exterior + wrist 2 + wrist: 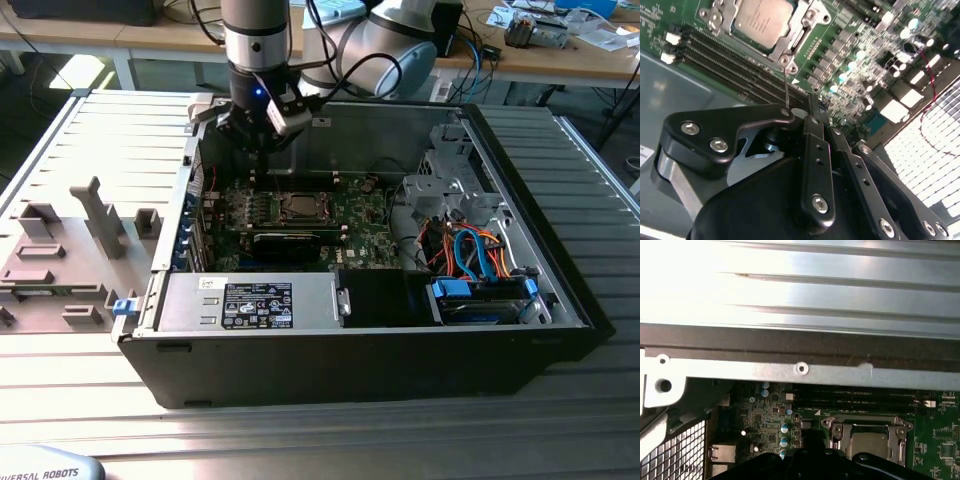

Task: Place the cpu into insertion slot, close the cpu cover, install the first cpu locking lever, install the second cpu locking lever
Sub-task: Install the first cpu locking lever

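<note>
Fingertips: my black gripper (262, 150) hung over the back edge of the green motherboard (360, 215) in the exterior view, but its tips were lost against the dark case interior, so I could not tell whether they were spread or closed.
Gripper body: in the second wrist view my black linkage arms and silver screws (812, 165) filled the foreground, and the ends of the fingers were in view by the memory slots.
Thin wire: a fine metal lever rod (786, 87) ran from the socket corner toward my linkage; whether it touched me was unclear.
Chip: the small flat square cpu with a silver-grey metal top (762, 20) sat inside the insertion slot, its upper part cropped.
Slot: the square silver-rimmed insertion slot (297, 207) lay mid-board, just in front of my gripper in the exterior view.
Cover: the thin silver hinged cpu cover frame (867, 432) lay down around the chip in the first wrist view, partly hidden by my dark body.
Case: the open black computer case (400, 360) and the grey ribbed table (330, 440) showed whole in the exterior view; the first wrist view gave just part of each.
</note>
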Available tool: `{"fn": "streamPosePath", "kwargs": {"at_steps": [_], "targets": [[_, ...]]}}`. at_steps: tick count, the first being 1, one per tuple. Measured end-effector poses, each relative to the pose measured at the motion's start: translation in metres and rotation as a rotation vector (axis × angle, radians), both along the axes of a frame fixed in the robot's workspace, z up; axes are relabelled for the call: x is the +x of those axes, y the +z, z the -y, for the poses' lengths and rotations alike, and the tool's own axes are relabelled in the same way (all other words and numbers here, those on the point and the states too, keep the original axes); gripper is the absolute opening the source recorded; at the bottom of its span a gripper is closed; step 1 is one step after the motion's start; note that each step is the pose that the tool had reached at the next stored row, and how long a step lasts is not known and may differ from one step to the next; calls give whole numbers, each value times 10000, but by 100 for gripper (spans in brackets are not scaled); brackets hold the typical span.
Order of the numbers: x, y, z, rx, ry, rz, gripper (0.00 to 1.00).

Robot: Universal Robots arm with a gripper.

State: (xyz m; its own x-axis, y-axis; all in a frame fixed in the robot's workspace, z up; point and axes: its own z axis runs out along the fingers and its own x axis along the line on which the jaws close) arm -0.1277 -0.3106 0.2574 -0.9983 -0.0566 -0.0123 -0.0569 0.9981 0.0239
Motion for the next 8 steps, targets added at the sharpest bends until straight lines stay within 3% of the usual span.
{"fn": "streamPosePath", "kwargs": {"at_steps": [8], "targets": [[98,-3,-21,11,20,0,11]]}}
